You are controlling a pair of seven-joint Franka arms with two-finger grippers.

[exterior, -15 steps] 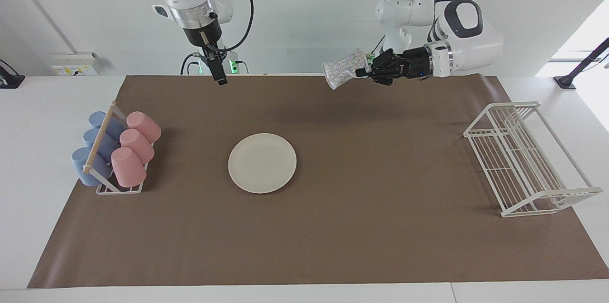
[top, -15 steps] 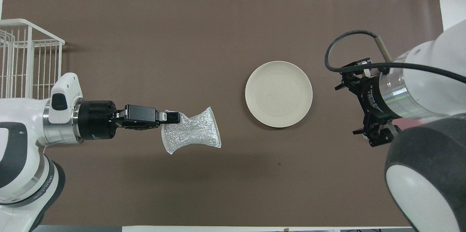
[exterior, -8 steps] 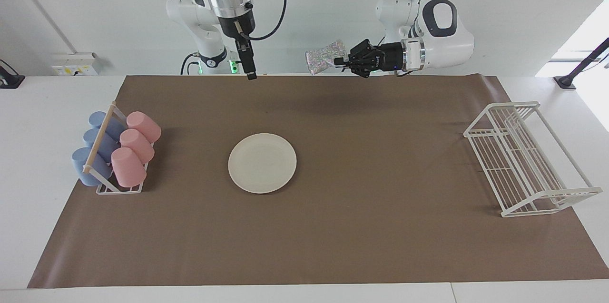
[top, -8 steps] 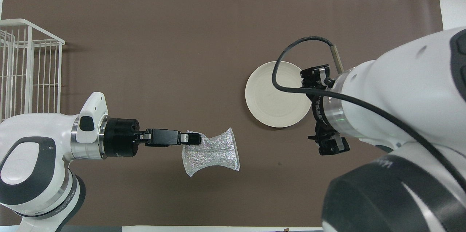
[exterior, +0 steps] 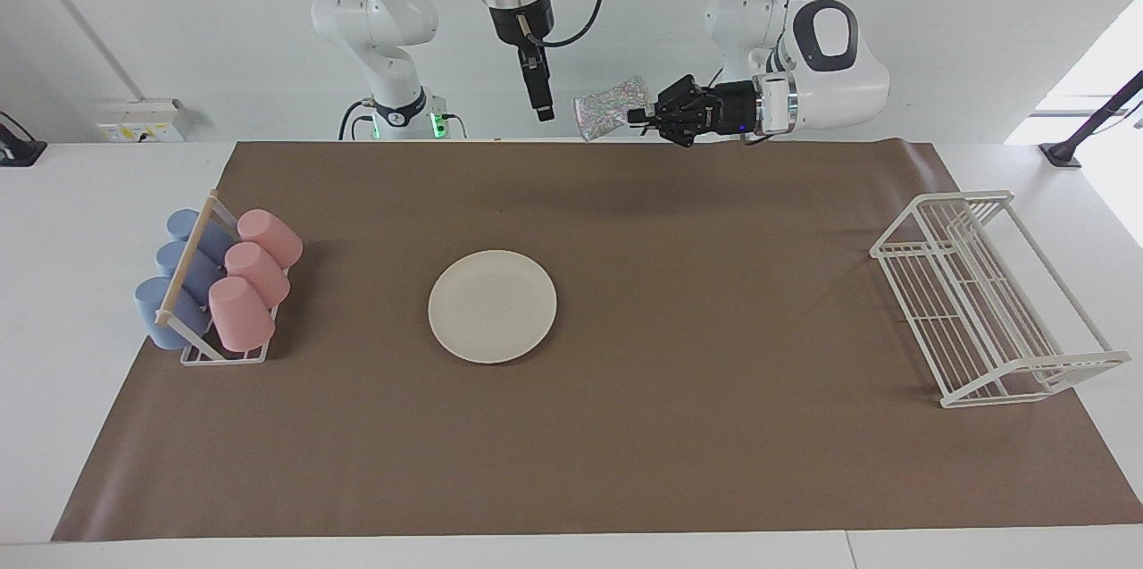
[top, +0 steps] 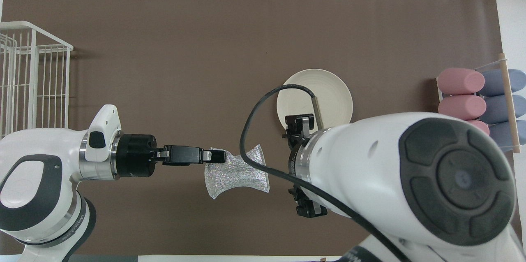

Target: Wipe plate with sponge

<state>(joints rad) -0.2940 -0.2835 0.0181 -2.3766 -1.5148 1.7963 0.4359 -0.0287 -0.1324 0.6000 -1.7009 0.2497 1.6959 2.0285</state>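
Note:
The cream-white plate (exterior: 492, 305) lies flat on the brown mat (exterior: 679, 426), with nothing on it. In the overhead view the right arm covers part of the plate (top: 331, 89). The glittery sponge (exterior: 610, 104) hangs high in the air over the mat's edge nearest the robots. My left gripper (exterior: 639, 115) is shut on one end of it, reaching in sideways. From overhead the sponge (top: 240, 173) sticks out past the left gripper (top: 221, 156). My right gripper (exterior: 543, 110) points straight down, open and holding nothing, close beside the sponge's free end without touching it.
A rack of pink and blue cups (exterior: 214, 283) stands at the right arm's end of the mat. A white wire rack (exterior: 982, 292) stands at the left arm's end. The right arm's bulk (top: 411, 179) hides much of the mat in the overhead view.
The right arm has swung toward the left arm's end, bringing its gripper up beside the sponge. The left gripper shifted the sponge slightly toward the right arm, then held still.

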